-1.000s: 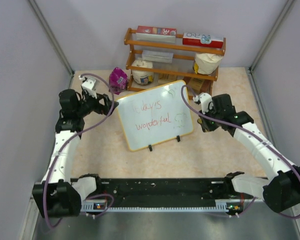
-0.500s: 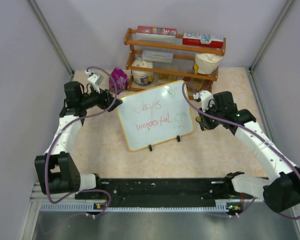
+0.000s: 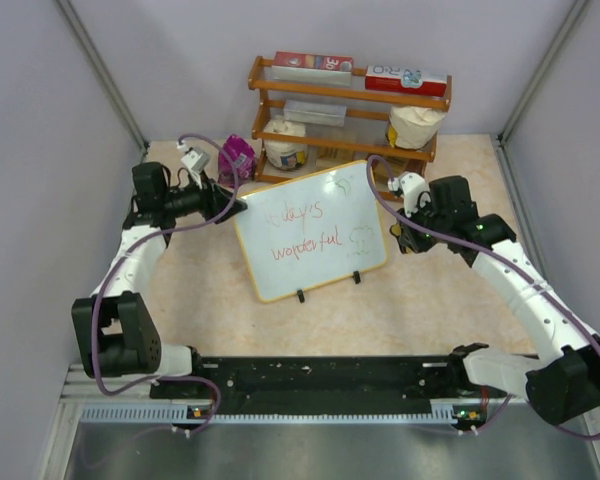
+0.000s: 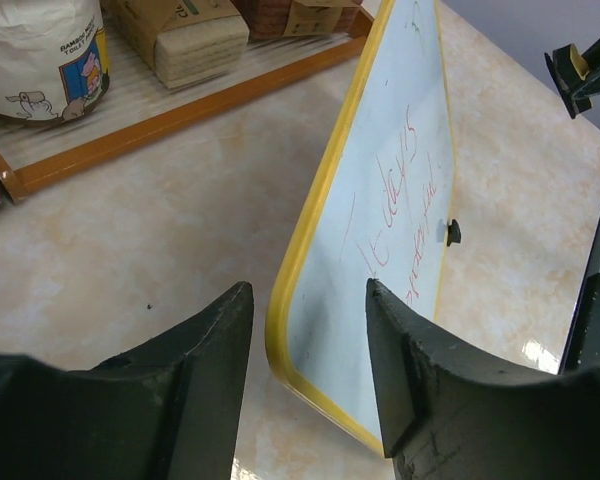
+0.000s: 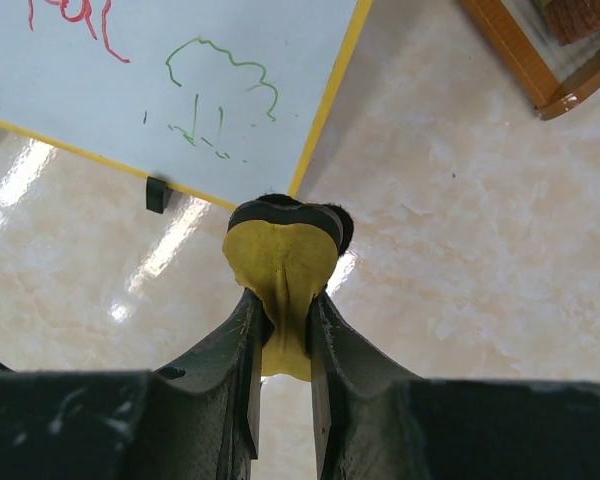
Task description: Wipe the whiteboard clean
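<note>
Whiteboard (image 3: 310, 232) (image 4: 400, 200) (image 5: 180, 60): stands near the middle of the tabletop (image 3: 430, 300), just in front of the shelf (image 3: 350, 100). It sits askew, with its right end farther back.
Feet (image 3: 300, 296): two small black ones under the lower frame. Only one shows in each wrist view.
Writing: two red lines. The lower reads "wonderful" and the upper ends in "days", with a start too faint to read. A green scribble sits at the right; it is pale from above and plainer in the right wrist view.
Left claw (image 3: 232, 205) (image 4: 308, 300): partway open, with one finger on each side of the board's upper left corner. A gap shows on both sides of the yellow frame, and it grips nothing.
Right claw (image 3: 400, 240) (image 5: 283, 300): pinched tight on the eraser, just off the board's lower right corner.
Eraser (image 5: 280, 255): yellow with a black pad at its tip. From above it is just a small bit of yellow in the claw. Whether the pad touches the frame cannot be told.
Shelf: wooden and tiered, at the far edge. It carries boxes on top and white tubs below, with labels too small to read from above. The left wrist view cuts it off, showing one tub and some cartons.
Packet (image 3: 236, 158): purple, left of the shelf, partly behind the left arm's cable.
Hidden: the board's back is never seen. The left wrist view shows the board nearly edge-on, with its top cut off.
</note>
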Controlling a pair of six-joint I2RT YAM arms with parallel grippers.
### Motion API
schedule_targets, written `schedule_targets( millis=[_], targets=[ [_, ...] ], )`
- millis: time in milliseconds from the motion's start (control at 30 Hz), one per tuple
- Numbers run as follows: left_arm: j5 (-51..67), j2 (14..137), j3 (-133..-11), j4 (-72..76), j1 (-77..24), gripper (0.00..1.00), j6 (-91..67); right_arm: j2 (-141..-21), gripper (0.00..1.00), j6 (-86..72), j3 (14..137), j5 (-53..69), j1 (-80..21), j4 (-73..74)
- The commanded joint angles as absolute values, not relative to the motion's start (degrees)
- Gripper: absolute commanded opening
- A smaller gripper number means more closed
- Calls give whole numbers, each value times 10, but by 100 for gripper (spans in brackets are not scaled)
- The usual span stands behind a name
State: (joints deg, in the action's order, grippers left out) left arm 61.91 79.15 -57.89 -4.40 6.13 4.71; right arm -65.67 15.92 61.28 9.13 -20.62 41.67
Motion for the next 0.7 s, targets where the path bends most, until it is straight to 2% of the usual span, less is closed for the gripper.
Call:
schedule_targets(
  millis=[0,167,300,467,533,567,667],
  targets=[
    [655,799,-585,-18,64,51,54,-658,0,158,640,101,-214,409],
    [647,799,-570,-14,64,49,61,-660,0,156,646,103,-214,410],
    [644,796,-556,-21,63,42,66,-666,0,159,655,99,-214,410],
    [646,788,-536,13,62,16,32,-678,0,159,673,111,-214,409],
    [644,780,-529,16,63,9,26,-689,0,156,686,120,-214,409],
    [636,778,-526,19,62,0,21,-693,0,154,690,125,-214,406],
    [627,765,-511,30,60,0,8,-707,0,146,703,138,-215,396]
  ],
)
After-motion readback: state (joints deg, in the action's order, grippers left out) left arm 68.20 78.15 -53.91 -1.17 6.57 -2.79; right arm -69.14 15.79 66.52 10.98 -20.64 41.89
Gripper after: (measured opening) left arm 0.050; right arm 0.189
